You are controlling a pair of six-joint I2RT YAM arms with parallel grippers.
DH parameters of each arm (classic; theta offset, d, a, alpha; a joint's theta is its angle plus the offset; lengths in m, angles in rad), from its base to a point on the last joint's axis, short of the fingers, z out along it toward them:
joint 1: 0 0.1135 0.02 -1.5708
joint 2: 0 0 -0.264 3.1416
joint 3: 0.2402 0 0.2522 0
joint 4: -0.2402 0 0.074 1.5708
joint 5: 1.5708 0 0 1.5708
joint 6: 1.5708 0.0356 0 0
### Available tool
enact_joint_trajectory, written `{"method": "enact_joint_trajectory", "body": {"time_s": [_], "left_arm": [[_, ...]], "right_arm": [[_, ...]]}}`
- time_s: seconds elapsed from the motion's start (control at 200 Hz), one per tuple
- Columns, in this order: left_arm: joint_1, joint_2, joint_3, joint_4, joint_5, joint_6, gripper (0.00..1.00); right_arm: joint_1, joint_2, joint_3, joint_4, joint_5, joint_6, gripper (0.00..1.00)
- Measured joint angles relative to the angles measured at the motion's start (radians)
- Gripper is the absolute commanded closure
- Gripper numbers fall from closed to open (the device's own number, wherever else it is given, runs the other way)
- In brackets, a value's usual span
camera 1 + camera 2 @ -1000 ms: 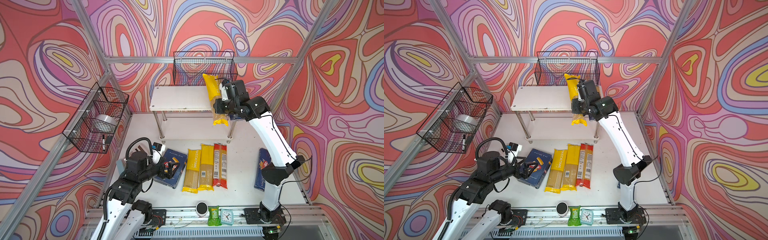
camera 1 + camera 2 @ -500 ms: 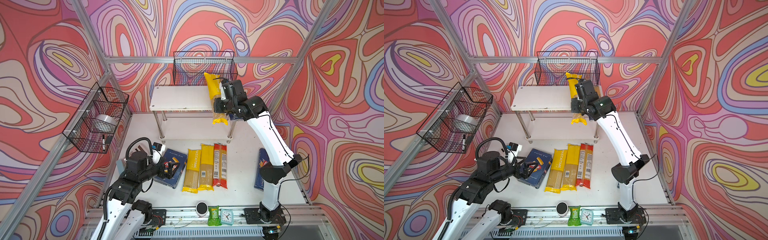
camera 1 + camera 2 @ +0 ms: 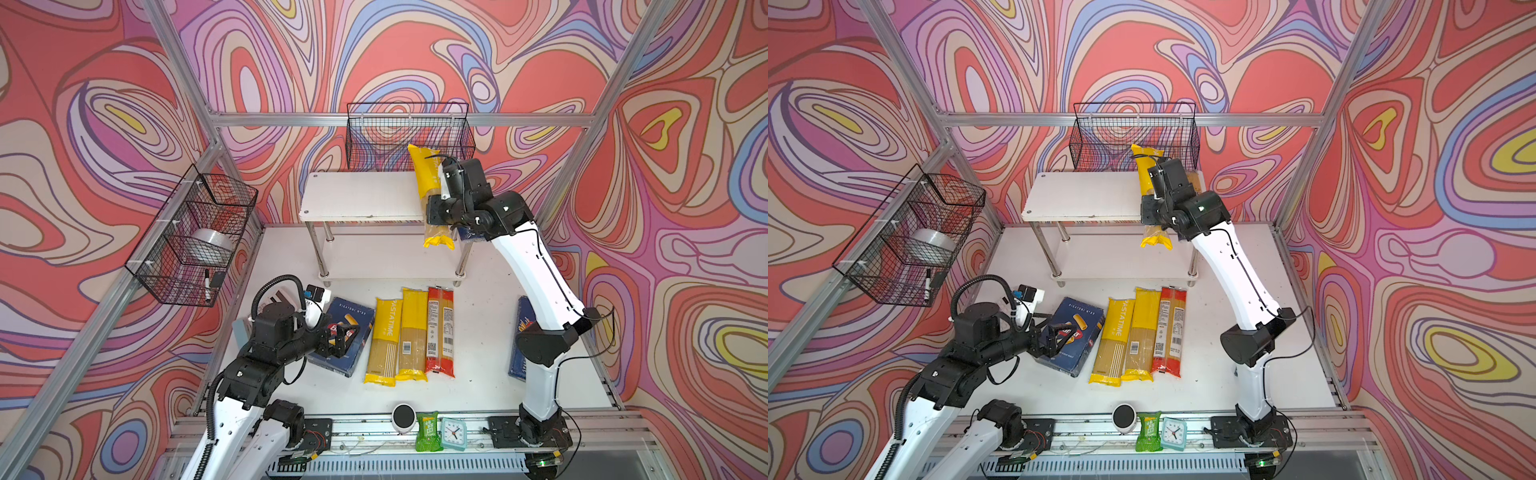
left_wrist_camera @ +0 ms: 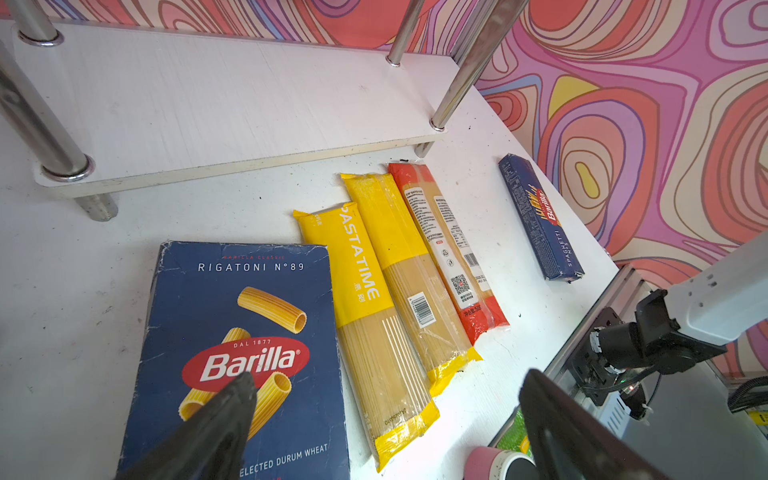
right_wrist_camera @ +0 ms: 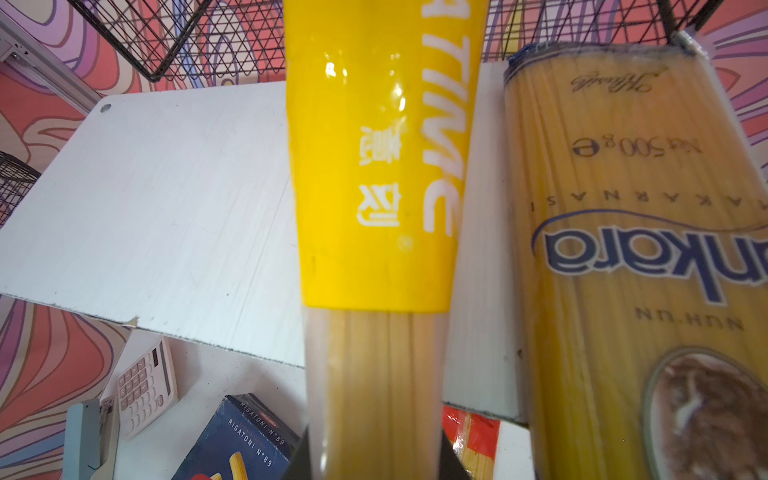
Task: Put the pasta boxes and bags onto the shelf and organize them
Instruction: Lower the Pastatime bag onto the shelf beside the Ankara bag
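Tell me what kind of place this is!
Probably not a shop: it looks like a robot practice booth. A left arm and right arm are bolted to a rail at the table's front, swirly printed walls sit in a metal frame, and pasta packets lie by a small white shelf.
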Motion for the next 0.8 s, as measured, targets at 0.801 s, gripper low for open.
{"method": "enact_joint_trajectory", "body": {"time_s": [0.801], "left_arm": [[0.0, -0.012, 0.0, 0.0, 0.008, 0.0, 0.0]], "right_arm": [[-0.004, -0.002, -0.033, 0.077, 0.046, 0.043, 0.47]]}}
